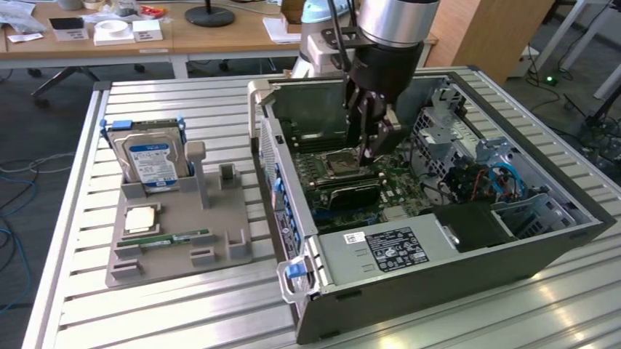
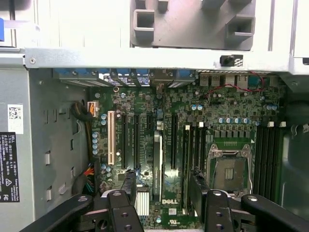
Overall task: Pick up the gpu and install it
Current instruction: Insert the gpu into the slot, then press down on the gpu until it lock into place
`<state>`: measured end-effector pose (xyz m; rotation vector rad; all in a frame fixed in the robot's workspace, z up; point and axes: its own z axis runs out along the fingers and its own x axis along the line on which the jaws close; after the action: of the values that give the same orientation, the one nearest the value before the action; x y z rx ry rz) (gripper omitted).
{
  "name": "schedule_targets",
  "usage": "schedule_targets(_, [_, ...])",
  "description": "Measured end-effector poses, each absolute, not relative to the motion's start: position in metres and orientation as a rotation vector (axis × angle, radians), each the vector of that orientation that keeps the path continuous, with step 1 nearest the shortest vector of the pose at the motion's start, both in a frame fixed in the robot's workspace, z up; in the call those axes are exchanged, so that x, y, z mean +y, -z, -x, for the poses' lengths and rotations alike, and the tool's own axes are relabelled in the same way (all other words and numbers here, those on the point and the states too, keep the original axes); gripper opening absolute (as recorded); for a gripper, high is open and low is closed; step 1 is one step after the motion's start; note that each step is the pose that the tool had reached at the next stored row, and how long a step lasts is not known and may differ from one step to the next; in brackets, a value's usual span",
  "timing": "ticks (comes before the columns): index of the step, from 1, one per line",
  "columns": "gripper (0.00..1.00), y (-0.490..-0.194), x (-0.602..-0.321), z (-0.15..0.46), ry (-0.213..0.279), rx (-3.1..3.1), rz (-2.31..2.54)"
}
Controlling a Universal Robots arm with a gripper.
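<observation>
My gripper (image 2: pixel 161 193) hangs released and empty inside the computer case (image 1: pixel 543 251), motherboard (image 2: pixel 145 121) beneath; its fingertips (image 2: pixel 128 186) hide some slots.

Open hand (image 2: pixel 161 193) hovers over the motherboard (image 2: pixel 193 125) — empty CPU socket (image 2: pixel 231 166) near one finger (image 2: pixel 199 188).

**One open computer, one drive, one arm**

One computer case (image 1: pixel 427 218) lies open on the slatted tabletop (image 1: pixel 194 305), one motherboard (image 2: pixel 193 145) inside. Beside it sits one grey parts holder (image 1: pixel 174 240) carrying one blue-labelled hard drive (image 1: pixel 150 161), one green RAM stick (image 1: pixel 165 240) and one processor chip (image 1: pixel 141 218). One robot arm (image 1: pixel 388 29) overhead.
</observation>
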<state>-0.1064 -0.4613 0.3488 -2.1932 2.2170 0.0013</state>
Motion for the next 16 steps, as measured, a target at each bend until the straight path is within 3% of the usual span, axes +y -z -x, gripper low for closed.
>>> schedule_targets(16, [0.56, -0.3497, -0.4613, 0.1065, -0.001, 2.217, 2.193])
